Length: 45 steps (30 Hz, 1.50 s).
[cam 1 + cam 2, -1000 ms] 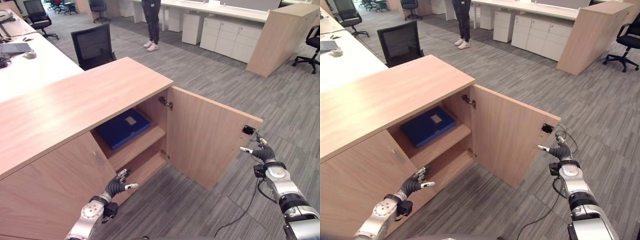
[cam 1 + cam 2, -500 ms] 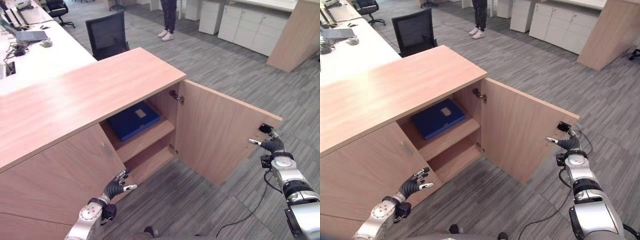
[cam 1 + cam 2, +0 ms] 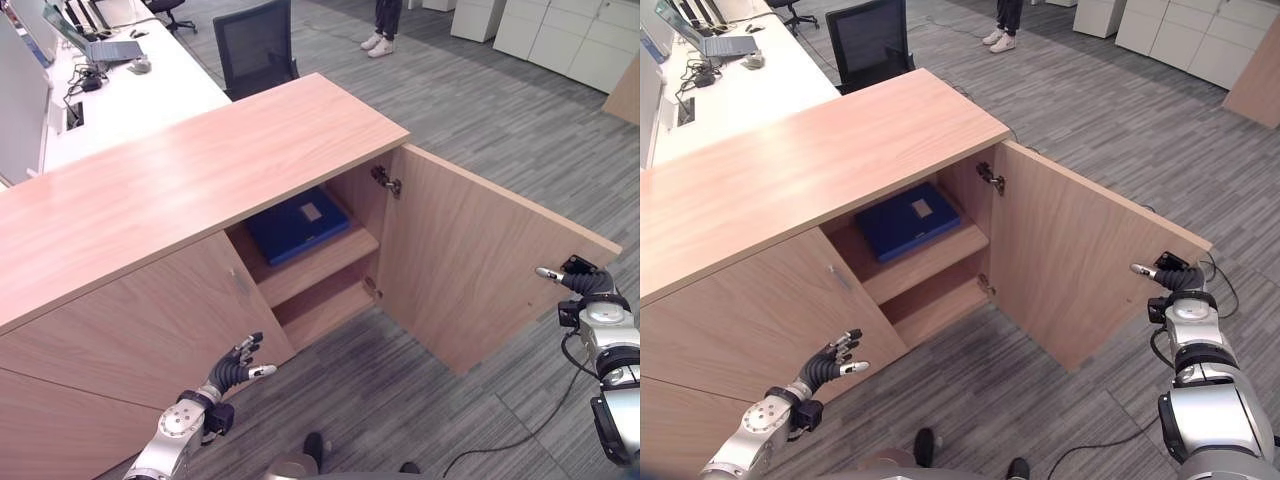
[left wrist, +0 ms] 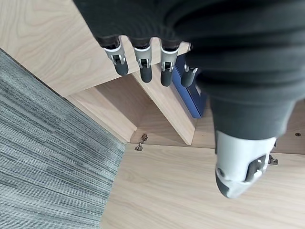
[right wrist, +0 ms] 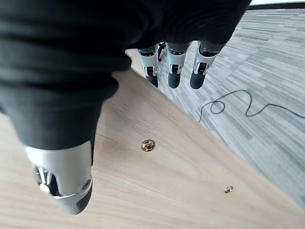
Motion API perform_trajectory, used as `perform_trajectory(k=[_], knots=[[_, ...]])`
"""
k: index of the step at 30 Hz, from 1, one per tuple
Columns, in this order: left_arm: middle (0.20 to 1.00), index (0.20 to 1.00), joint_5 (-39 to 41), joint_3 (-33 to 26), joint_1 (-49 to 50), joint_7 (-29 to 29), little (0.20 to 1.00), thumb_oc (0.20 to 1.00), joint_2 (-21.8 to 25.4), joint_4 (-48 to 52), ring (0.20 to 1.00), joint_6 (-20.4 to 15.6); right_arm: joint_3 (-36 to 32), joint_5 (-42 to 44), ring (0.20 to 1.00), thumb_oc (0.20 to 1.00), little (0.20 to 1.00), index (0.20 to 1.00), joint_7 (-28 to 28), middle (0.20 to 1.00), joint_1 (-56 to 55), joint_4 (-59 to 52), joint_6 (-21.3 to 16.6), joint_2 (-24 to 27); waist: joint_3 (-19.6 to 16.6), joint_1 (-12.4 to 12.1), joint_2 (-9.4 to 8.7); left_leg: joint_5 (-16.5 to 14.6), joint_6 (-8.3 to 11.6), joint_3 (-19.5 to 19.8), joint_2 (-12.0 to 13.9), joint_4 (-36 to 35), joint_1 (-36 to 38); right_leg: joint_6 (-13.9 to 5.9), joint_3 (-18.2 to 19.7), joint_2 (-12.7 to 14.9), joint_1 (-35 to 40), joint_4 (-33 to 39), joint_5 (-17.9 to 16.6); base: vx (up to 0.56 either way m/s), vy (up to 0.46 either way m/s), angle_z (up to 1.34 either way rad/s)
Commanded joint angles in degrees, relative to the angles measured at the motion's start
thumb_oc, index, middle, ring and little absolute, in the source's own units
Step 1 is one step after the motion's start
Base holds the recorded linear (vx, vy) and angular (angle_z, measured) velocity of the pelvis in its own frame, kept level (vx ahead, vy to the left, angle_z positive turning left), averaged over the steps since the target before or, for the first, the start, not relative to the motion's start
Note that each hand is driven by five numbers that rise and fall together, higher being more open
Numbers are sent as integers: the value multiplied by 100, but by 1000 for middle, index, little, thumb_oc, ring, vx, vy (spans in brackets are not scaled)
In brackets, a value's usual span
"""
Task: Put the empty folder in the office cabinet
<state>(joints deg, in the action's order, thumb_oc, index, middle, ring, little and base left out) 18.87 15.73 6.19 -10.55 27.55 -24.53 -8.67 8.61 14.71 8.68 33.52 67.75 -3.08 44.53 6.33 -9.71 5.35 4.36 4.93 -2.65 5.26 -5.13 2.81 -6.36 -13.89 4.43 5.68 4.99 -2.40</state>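
Note:
A blue folder (image 3: 297,225) lies flat on the upper shelf of the wooden office cabinet (image 3: 200,160), and it shows past my left fingers (image 4: 143,64) as a blue edge (image 4: 187,93). The cabinet's right door (image 3: 480,280) stands wide open. My right hand (image 3: 585,284) is at the door's outer edge by its black latch, fingers (image 5: 174,71) straight past the edge and thumb over the panel (image 5: 167,167). My left hand (image 3: 235,368) hovers low in front of the shut left door (image 3: 750,320), open, holding nothing.
A black office chair (image 3: 258,45) stands behind the cabinet beside a white desk (image 3: 150,95) with a laptop (image 3: 115,50). A person's shoes (image 3: 377,42) show at the far edge, with white drawer units (image 3: 560,40) at the back right. Grey carpet lies in front.
The whole picture has shifted, so the camera has moved. The folder stays on the shelf, the door stays open, and both hands keep their places by the cabinet.

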Motion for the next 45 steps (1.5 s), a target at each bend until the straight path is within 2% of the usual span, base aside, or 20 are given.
perform_trajectory(k=[1,5,9,10,14,18,22,24,25,26,27,28,32,34,36,39,41,42,43,45], knots=[[1000,1000,185,413,-349,23,1000,1000,259,331,1000,-255,509,152,1000,1000,1000,1000,-129,1000,894,-120,-400,-133,-309,-344,-325,-191,356,-117,-55,90,-95,-634,262,424,-392,-871,556,0,0,0],[1000,1000,158,343,-328,59,1000,1000,215,337,1000,-256,458,291,1000,1000,1000,1000,-115,1000,726,-643,-490,-313,-307,-292,-327,-203,360,-152,-39,88,-63,-623,278,403,-370,-860,569,0,0,0],[1000,1000,88,152,-257,129,1000,1000,129,301,1000,-257,266,305,1000,1000,1000,1000,-24,1000,93,-1853,-658,-713,-297,-188,-329,-225,355,-182,-9,90,-23,-600,327,385,-361,-885,596,-14,-17,-7],[1000,1000,8,-139,-188,211,1000,1000,10,237,1000,-252,-38,280,1000,1000,1000,1000,-63,1000,-626,-2854,-797,-1104,-288,-106,-333,-251,346,-201,18,95,12,-568,352,363,-352,-931,634,-13,-28,-7],[1000,1000,-117,-427,-109,289,1000,1000,-164,131,1000,-252,-278,48,1000,1000,1000,1000,-220,1000,-1553,-3937,-839,-1540,-288,-36,-369,-282,344,-175,59,106,69,-517,360,335,-316,-988,698,-1,-36,-4],[1000,1000,-215,-660,-36,393,1000,1000,-307,-10,1000,-229,-237,-120,1000,1000,1000,1000,-391,1000,-2221,-4516,-856,-2028,-243,-22,-410,-238,379,-82,115,139,77,-480,315,291,-295,-1030,749,-17,-35,2],[1000,1000,-250,-801,9,483,1000,1000,-393,-75,1000,-245,-33,-259,1000,1000,1000,1000,-580,1000,-2555,-4775,-813,-2236,-201,-35,-467,-204,424,58,150,162,-50,-457,217,254,-303,-1017,766,-85,-44,13],[1000,1000,-252,-856,-53,575,1000,1000,-462,-144,1000,-227,80,-324,1000,1000,1000,1000,-620,1000,-2681,-4961,-832,-2305,-91,-83,-505,-250,428,92,162,502,-309,-427,129,251,-296,-1018,802,-145,-10,26],[1000,1000,-257,-830,-146,612,1000,1000,-492,-156,1000,-226,70,-305,1000,1000,1000,1000,-589,1000,-2714,-5013,-860,-2258,24,-29,-558,-285,469,-167,250,861,-514,-400,9,333,-314,-1073,828,-321,36,38],[1000,1000,-237,-802,-266,603,1000,1000,-528,-168,1000,-201,167,-326,1000,1000,1000,1000,-586,1000,-2733,-5093,-828,-2209,92,174,-660,-516,326,-1095,575,1452,-635,-338,-278,487,-467,-1224,807,-392,56,52],[1000,1000,-234,-808,-277,597,1000,1000,-538,-178,1000,-208,229,-354,1000,1000,1000,1000,-612,1000,-2730,-5136,-813,-2179,79,228,-711,-667,239,-1487,719,1730,-602,-309,-383,567,-531,-1268,790,-277,58,73],[1000,1000,-235,-814,-273,596,1000,1000,-538,-179,1000,-208,236,-355,1000,1000,1000,1000,-612,1000,-2729,-5137,-812,-2180,80,227,-705,-712,239,-1490,736,1789,-618,-313,-376,563,-534,-1285,804,-91,31,82],[1000,1000,-331,-843,-310,556,1000,1000,-523,-305,1000,-206,229,-418,1000,1000,1000,1000,-737,1000,-2859,-5336,-773,-2110,-19,436,-717,-940,231,-2131,999,2202,-373,-246,-899,739,-404,-1353,893,-49,74,59],[1000,1000,-417,-824,-292,539,1000,1000,-495,-315,1000,-192,186,-436,1000,1000,1000,1000,-789,1000,-2959,-5464,-756,-2071,-95,503,-637,-871,280,-2288,955,1861,-226,-262,-1118,786,-337,-1388,862,2,167,146],[1000,1000,-483,-846,-264,557,1000,1000,-469,-344,1000,-192,191,-505,1000,1000,1000,1000,-826,1000,-2885,-5508,-745,-2063,-169,468,-611,-855,314,-2220,821,1511,-123,-294,-1216,819,-295,-1402,798,44,195,142],[1000,1000,-546,-865,-418,661,1000,1000,-376,-368,1000,-214,260,-557,1000,1000,1000,1000,-743,1000,-2637,-5371,-757,-2216,-177,264,-747,-835,253,-1921,619,1322,-179,-370,-1377,1041,-191,-1448,691,66,177,108],[1000,1000,-561,-892,-528,751,1000,1000,-306,-375,1000,-228,270,-638,1000,1000,1000,1000,-617,1000,-2498,-5303,-753,-2311,-201,60,-832,-863,116,-1609,358,1022,-146,-480,-1421,1348,-259,-1752,574,40,167,71],[1000,1000,-561,-892,-528,751,1000,1000,-306,-375,1000,-228,270,-638,1000,1000,1000,1000,-617,1000,-2498,-5302,-753,-2311,-201,62,-834,-862,115,-1608,355,1020,-146,-481,-1422,1351,-260,-1755,575,31,174,106],[1000,1000,-606,-917,-574,830,1000,1000,-266,-391,1000,-246,270,-686,1000,1000,1000,1000,-543,1000,-2362,-5224,-699,-2355,-137,23,-819,-869,2,-1468,216,821,-18,-550,-1305,1657,-473,-2240,202,-1,165,121],[1000,1000,-571,-902,-657,902,1000,1000,-213,-423,1000,-273,206,-583,1000,1000,1000,1000,-412,1000,-2195,-5060,-718,-2445,-19,-15,-790,-791,-72,-1276,94,666,22,-715,-949,1828,-745,-2659,-195,-23,129,94]])
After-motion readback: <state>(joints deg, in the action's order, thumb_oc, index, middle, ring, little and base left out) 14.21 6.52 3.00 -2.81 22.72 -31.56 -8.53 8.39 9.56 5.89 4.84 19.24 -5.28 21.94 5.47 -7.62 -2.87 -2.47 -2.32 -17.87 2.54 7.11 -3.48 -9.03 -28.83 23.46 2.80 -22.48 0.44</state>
